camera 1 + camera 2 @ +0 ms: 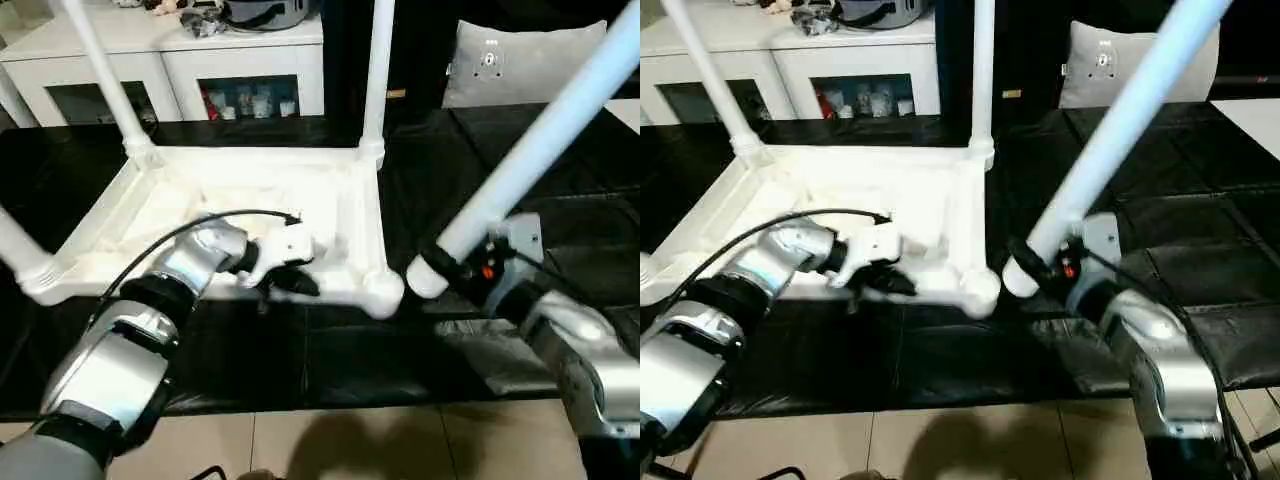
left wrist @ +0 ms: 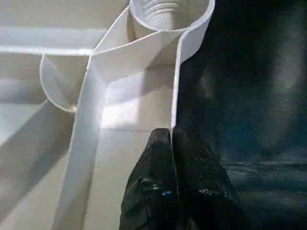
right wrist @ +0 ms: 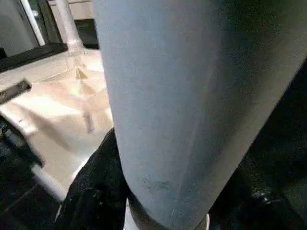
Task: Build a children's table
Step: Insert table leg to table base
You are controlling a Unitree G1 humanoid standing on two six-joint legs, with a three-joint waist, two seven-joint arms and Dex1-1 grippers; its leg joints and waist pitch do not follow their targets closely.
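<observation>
The white table top (image 1: 180,210) lies upside down on the black mat, ribbed underside up. Legs stand in its far left socket (image 1: 105,70), far right socket (image 1: 377,70) and near left socket (image 1: 15,245). My left gripper (image 1: 285,280) is shut on the top's near rim (image 2: 175,86), pinching the thin wall a short way from the empty near right socket (image 2: 168,14). My right gripper (image 1: 450,268) is shut on the fourth leg (image 1: 540,150) near its thick end. That leg slants up to the right, its thick end just beside the near right socket (image 1: 383,290).
A white cabinet with glass doors (image 1: 240,70) stands behind the table, a grey cushion (image 1: 520,60) at the back right. The black mat (image 1: 300,350) ends at a tiled floor (image 1: 350,440) in front. A black cable (image 1: 200,222) arcs over my left wrist.
</observation>
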